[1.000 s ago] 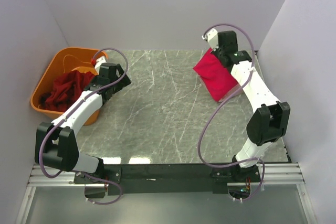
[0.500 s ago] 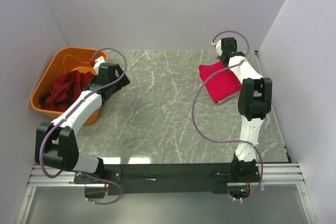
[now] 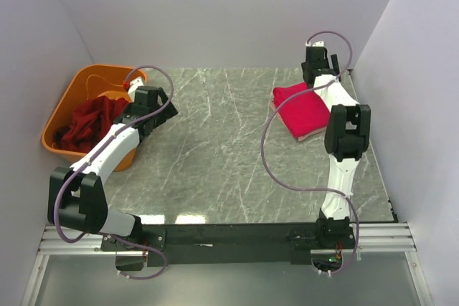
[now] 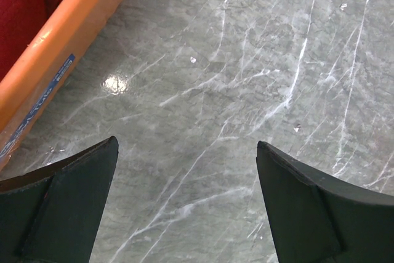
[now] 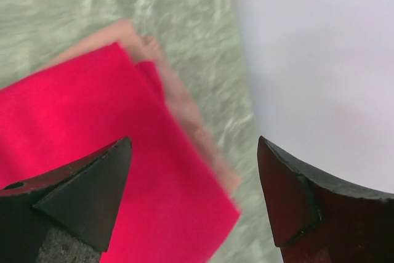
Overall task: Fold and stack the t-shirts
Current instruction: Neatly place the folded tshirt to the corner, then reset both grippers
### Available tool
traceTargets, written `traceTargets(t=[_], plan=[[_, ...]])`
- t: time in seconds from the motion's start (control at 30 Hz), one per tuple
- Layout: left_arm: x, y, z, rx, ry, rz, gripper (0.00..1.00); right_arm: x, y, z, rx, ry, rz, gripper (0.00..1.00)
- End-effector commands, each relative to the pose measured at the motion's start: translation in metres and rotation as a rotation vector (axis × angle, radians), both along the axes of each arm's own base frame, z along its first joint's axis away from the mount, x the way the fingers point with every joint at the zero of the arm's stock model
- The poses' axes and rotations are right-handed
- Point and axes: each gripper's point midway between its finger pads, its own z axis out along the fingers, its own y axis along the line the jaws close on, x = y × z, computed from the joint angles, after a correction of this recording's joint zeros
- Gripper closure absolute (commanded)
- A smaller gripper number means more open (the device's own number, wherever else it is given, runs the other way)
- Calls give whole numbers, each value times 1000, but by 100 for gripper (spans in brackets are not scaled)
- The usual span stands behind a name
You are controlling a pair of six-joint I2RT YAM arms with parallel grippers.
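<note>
The stacking step looks finished for one garment: the crimson-pink t-shirt (image 3: 300,109) lies folded in the upper right of the top view, squarely over the pale salmon t-shirt (image 5: 126,32), whose edge peeks out along its near side. The right claw (image 5: 194,152) hangs just above that pile, spread wide, with nothing between its fingers. The left claw (image 4: 184,146) is also fully spread and empty, hovering over bare marbled surface (image 3: 222,148) just beside the orange tub (image 3: 80,80). The dark maroon t-shirts (image 3: 90,121) are heaped unfolded inside that tub at the left edge of the frame, so most of the task seems to lie ahead. The next move probably calls for the right arm to lift clear without dragging the top layer, and for the left claw to rise over the tub's rim and pinch a single maroon shirt, which may tangle with its neighbours. The white side wall (image 5: 320,60) stands close to the stack, leaving little room there, and the right arm's cable (image 3: 276,170) loops low over the surface near the pile.
</note>
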Motion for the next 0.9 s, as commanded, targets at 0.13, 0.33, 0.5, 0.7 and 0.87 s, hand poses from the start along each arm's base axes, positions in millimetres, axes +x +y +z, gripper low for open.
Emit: traceTargets(t=[0.13, 0.33, 0.5, 0.7, 0.87], plan=[[-8, 0, 50, -56, -166, -6, 1, -68, 46, 96, 493, -439, -79, 11], [-24, -4, 84, -137, -335, -25, 1, -138, 74, 116, 753, -564, -54, 11], [-42, 5, 87, -156, -380, 12, 0, -183, 104, 119, 846, -606, 111, 10], [-59, 14, 74, -153, -368, 49, 0, -224, 158, 86, 943, -535, 316, 8], [-71, 27, 64, -115, -350, 98, 1, -232, 145, 71, 910, -532, 228, 7]])
